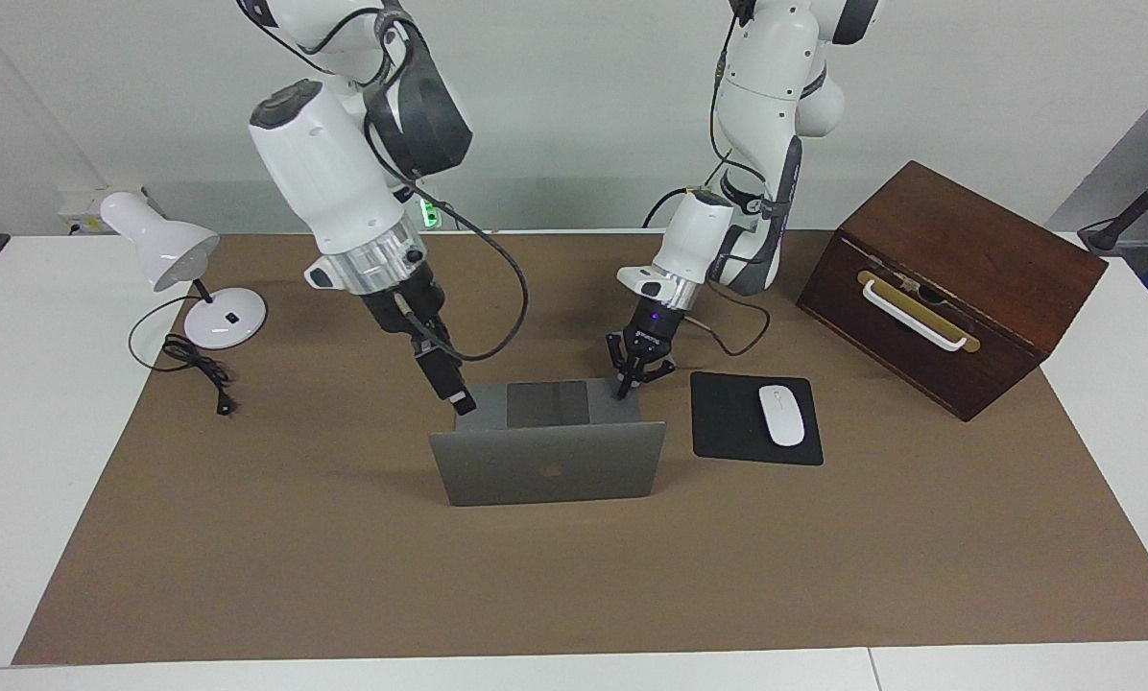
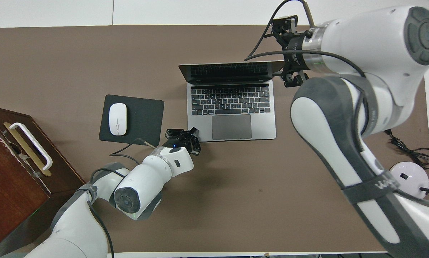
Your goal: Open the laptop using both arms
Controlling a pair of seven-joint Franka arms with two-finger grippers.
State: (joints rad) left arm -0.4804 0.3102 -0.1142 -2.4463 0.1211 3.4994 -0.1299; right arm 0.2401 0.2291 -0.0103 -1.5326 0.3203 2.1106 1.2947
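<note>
Silver-grey metal, thin and stiff: the laptop [image 1: 545, 470] stands open in the middle of the frame. My left gripper [image 1: 639, 376] rests at the deck corner nearest to me. My right gripper [image 1: 454, 389] hangs over a lid corner. Wide or narrow, I cannot tell for the left; the right is wide open. I judge the hinge fragile, so hold the deck and push the lid edge. The wooden box [image 1: 958, 278] at the frame edge is closed, its contents hidden.

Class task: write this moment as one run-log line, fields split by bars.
laptop: open, lid up | left gripper: on deck corner by mouse pad | right gripper: above lid corner
</note>
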